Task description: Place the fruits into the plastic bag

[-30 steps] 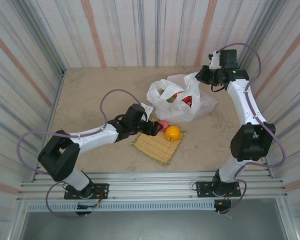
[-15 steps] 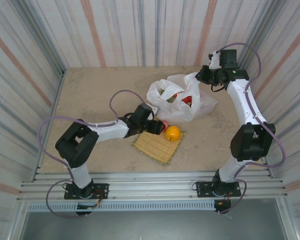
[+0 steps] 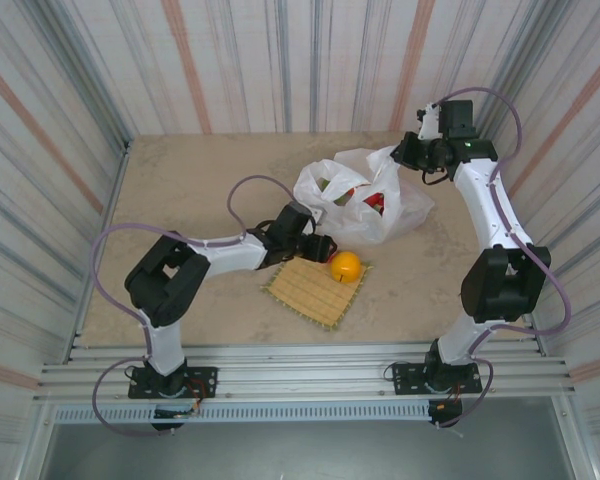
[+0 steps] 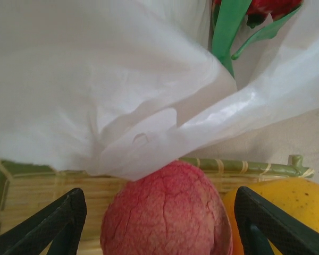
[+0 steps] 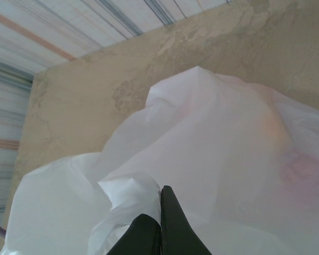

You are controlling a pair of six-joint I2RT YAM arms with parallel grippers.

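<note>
**Item 1. Plastic bag** (image 3: 365,205): thin, white and translucent. It lay crumpled on the bench (image 3: 180,190), right of centre. Red and green fruits showed through the film. The left wrist view caught a dragon fruit (image 4: 260,6) inside, green tips trailing down.

**Item 2. Right claw** (image 3: 408,152): fingers pressed together on a fold of the bag's rim (image 5: 127,196), holding that edge raised above the bench.

**Item 3. Woven mat** (image 3: 315,295): square and straw-coloured, just on the near side of the bag. Two fruits sat at its far edge.

**Item 4. Pink apple** (image 4: 165,212): on the mat, with the bag's loose film draped onto its top. It sat close against the orange fruit; whether they touched could not be told.

**Item 5. Orange fruit** (image 3: 346,266) (image 4: 287,204): on the mat's far right corner, outside the bag.

**Item 6. Left claw** (image 3: 320,247) (image 4: 160,223): jaws wide, one finger on each side of the pink apple, neither seen touching it.

**Step in hand (judged):** lining up to grasp the pink apple. It and the orange fruit were not yet bagged.

**Next move (judged):** the fingers had to close on the apple alone without pinching the overhanging film. The apple then had to be lifted clear of the orange fruit and carried up and over to the raised mouth.
</note>
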